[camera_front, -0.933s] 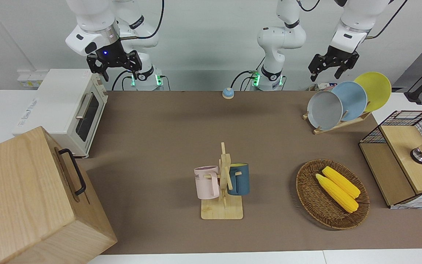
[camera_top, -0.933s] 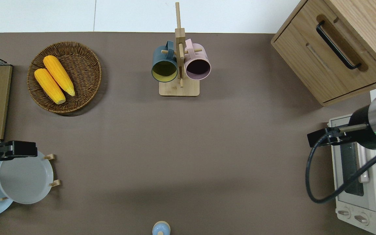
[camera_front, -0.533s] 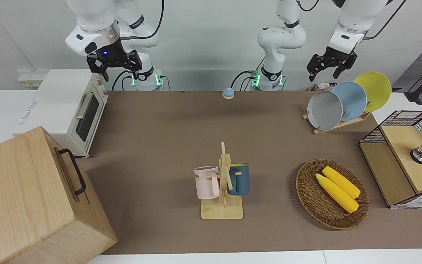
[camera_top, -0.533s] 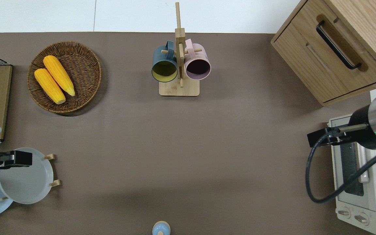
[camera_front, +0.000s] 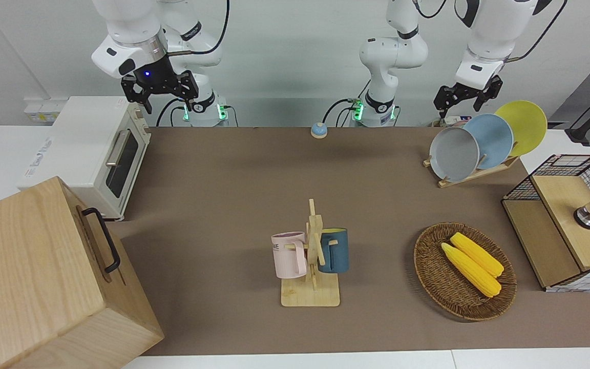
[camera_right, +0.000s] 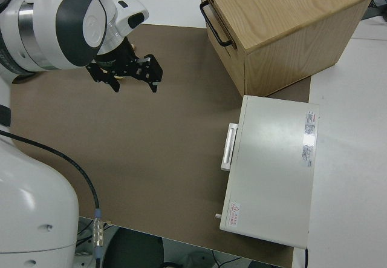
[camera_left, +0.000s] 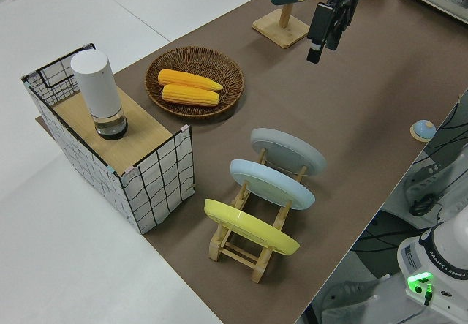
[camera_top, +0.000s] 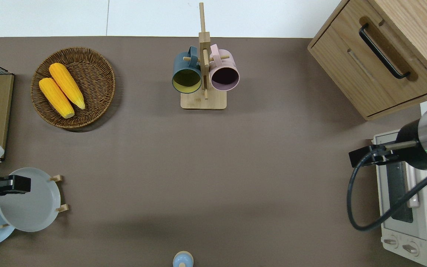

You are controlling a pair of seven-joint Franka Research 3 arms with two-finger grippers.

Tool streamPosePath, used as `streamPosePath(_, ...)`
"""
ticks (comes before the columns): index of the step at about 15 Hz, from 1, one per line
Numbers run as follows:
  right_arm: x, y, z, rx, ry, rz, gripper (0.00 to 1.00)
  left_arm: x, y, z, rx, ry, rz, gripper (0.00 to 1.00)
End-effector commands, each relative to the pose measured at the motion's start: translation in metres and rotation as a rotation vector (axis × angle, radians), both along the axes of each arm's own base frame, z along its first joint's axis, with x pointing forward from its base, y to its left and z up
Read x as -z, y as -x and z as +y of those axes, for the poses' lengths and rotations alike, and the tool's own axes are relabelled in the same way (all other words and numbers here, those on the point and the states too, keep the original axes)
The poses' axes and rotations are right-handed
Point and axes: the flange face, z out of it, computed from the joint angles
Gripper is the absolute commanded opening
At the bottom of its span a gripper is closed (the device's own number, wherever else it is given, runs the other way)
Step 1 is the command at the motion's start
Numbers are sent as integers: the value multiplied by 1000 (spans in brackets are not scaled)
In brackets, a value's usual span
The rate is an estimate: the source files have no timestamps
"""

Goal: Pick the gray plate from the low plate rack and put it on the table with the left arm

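The gray plate (camera_front: 454, 154) leans in the low plate rack (camera_front: 471, 176) at the left arm's end of the table (camera_front: 223, 179). It is the plate nearest the table's middle, with a light-blue plate (camera_front: 494, 138) and a yellow plate (camera_front: 525, 125) beside it. It also shows in the overhead view (camera_top: 32, 207) and the left side view (camera_left: 287, 151). My left gripper (camera_front: 458, 105) is open and empty in the air over the gray plate's rim (camera_top: 4, 184), clear of the plates. My right gripper (camera_front: 161, 97) is open and parked.
A mug tree (camera_front: 313, 256) with a pink and a dark-blue mug stands mid-table. A wicker basket (camera_front: 430, 279) of corn and a wire-sided box (camera_front: 566, 220) sit near the rack. A toaster oven (camera_front: 90, 154), a wooden drawer box (camera_front: 44, 277) and a small blue bell (camera_front: 318, 130) are also there.
My left gripper has shifted a little toward the left arm's end of the table and turned slightly above the rack. The plates and the right arm have not moved.
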Motion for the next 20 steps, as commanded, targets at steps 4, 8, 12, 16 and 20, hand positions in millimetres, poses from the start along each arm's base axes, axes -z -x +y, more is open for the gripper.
streamPosePath(4, -4, 3, -4, 5, -2, 5, 990, 25, 9, 10, 44, -92, 1, 991)
streamPosePath(8, -4, 3, -3, 3, -2, 5, 987, 45, 11, 21, 47, -113, 9, 991)
streamPosePath(12, -4, 3, -4, 5, -2, 5, 990, 59, 11, 28, 40, -106, 22, 991)
streamPosePath(16, -4, 3, -4, 5, -2, 5, 987, 71, 12, 39, 24, -94, 28, 991)
streamPosePath(20, -4, 3, -3, 3, -2, 5, 987, 74, 11, 39, 25, -88, 27, 991)
